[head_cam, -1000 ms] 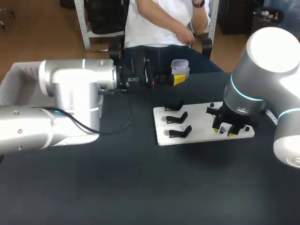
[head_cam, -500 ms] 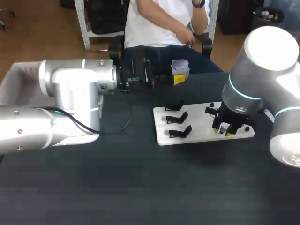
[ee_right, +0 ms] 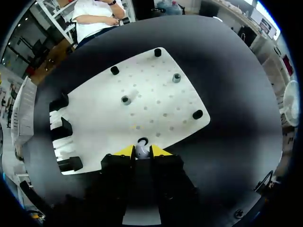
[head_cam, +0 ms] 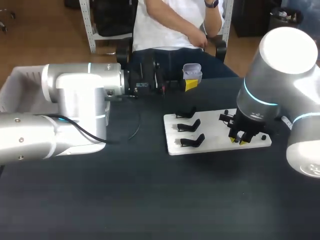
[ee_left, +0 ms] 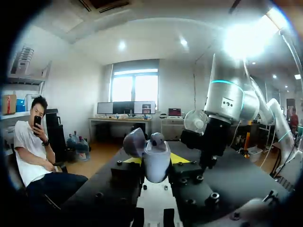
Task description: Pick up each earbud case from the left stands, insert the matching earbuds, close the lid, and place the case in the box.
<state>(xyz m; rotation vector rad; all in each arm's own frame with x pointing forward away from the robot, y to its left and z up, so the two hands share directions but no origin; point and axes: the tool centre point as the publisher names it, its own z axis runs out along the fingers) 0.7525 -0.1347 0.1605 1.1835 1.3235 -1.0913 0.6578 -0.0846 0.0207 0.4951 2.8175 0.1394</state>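
At the white pegboard's [head_cam: 215, 145] near edge, my right pincer [ee_right: 142, 152] is nipped almost closed on a small earbud [ee_right: 141, 149]. Beyond the board, my left pincer [ee_left: 156, 161] clamps the open earbud case [head_cam: 192, 71]. With so thin a hold, the earbud could slip during the lift.

Your left claw [head_cam: 189, 84] grips the open earbud case [head_cam: 192, 71], upper centre; your right claw [head_cam: 241, 139] is down at the white board [head_cam: 210, 146], right.

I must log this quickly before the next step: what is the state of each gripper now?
Left gripper: closed, holding the earbud case, its lid open.
Right gripper: closed on an earbud.
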